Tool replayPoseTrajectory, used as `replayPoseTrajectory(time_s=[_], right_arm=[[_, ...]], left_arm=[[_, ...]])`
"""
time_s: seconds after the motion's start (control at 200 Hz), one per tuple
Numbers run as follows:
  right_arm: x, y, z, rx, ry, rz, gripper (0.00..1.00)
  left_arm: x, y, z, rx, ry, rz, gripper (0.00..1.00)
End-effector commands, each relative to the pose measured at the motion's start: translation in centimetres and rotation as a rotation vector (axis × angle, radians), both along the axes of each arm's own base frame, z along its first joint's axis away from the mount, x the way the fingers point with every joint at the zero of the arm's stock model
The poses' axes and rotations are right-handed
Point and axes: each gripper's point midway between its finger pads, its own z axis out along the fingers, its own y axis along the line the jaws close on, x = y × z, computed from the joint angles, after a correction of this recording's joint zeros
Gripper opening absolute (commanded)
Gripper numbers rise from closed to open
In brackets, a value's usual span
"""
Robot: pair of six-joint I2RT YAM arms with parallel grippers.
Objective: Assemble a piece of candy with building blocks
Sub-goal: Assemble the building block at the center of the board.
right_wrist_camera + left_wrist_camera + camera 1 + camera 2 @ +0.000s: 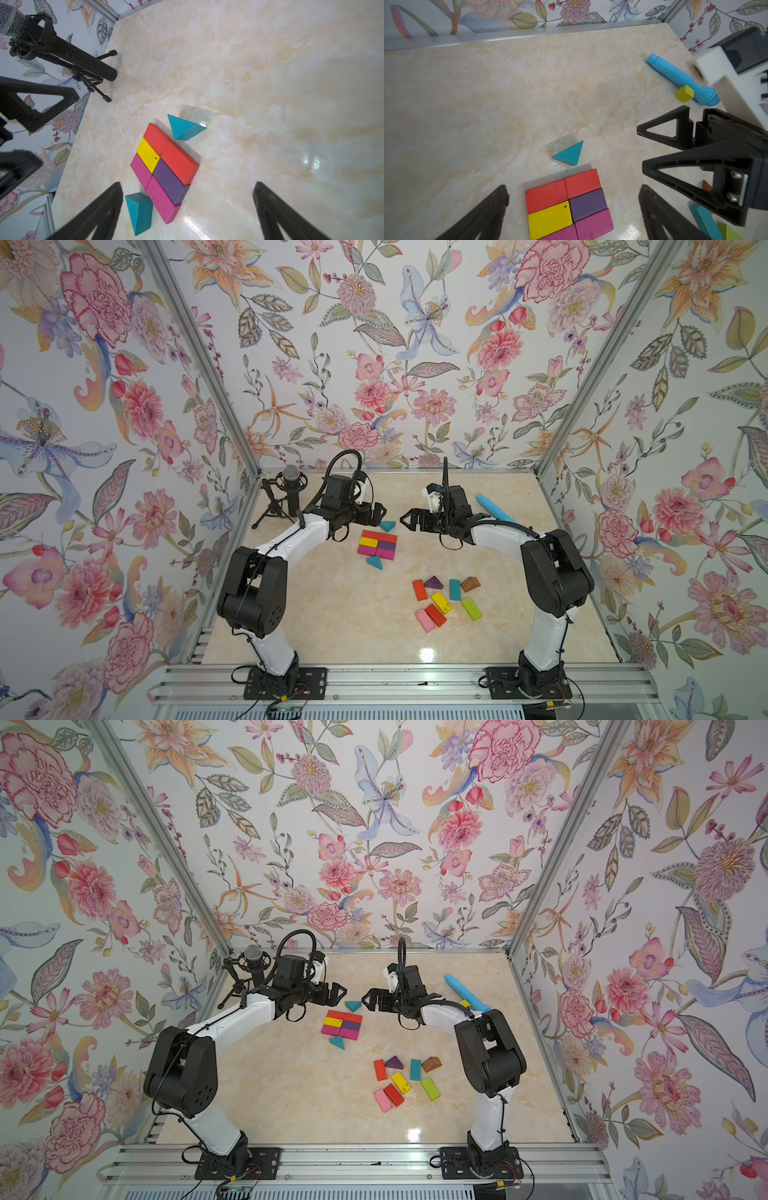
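Your left end effector hangs over the far part of the desk, jaws spread wide with nothing between them. Your right end effector faces it tip to tip, just as wide and just as empty.

On the desk under the gap between them lies the far teal wedge, flat, near the block rectangle but not touching it. That rectangle is 6 bricks pressed together in 3 rows of 2: 2 red at the far edge, yellow beside purple in the middle, 2 magenta at the near edge. The near teal wedge sits just beside the magenta edge.

Well apart, nearer the arm bases and toward the right arm, you have 8 loose pieces:
- an orange brick, a purple wedge, a teal brick and a brown wedge
- a yellow brick and a green brick
- a red brick and a pink brick, side by side and touching

At the far right lies the light-blue tube, and the left wrist view shows a yellow cube against its side. A microphone on a tripod stands in the far left corner.
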Motion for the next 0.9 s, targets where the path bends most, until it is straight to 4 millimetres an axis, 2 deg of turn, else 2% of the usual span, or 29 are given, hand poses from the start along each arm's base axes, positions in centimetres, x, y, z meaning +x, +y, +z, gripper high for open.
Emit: replayPoseTrajectory(time_s=[0.0,0.22,0.325,0.485,0.63,0.831,0.851,0.896], right_arm=[[2.2,1.4,1.5,0.084,-0.024,-0.022,1.0],[4.1,2.0,0.4,0.122,-0.03,-0.054,1.0],[4.6,2.6,1.1,0.233,-0.066,-0.063,1.0],[5.2,3.7,0.7,0.331,-0.059,-0.057,0.99],[5.7,3.6,-0.2,0.305,-0.049,-0.078,0.99],[5.6,4.7,-1.8,0.257,-0.004,-0.057,0.98],[5.6,4.9,-2.0,0.25,-0.001,-0.053,0.98],[5.6,5.2,-2.3,0.233,0.007,-0.046,0.98]], left_arm=[[-1.0,1.0,-0.2,-0.08,0.01,0.008,0.99],[-2.2,2.3,-1.3,-0.092,0.025,0.026,0.99],[-2.3,2.6,-0.8,-0.117,0.008,0.03,0.99],[-2.5,3.3,-0.7,-0.145,0.0,0.048,0.99],[-2.5,3.9,-1.2,-0.146,0.011,0.064,0.99],[-2.4,4.7,-1.6,-0.15,0.017,0.09,0.99],[-2.5,4.7,-0.3,-0.158,-0.013,0.088,0.99],[-2.5,4.8,-0.3,-0.16,-0.014,0.089,0.99]])
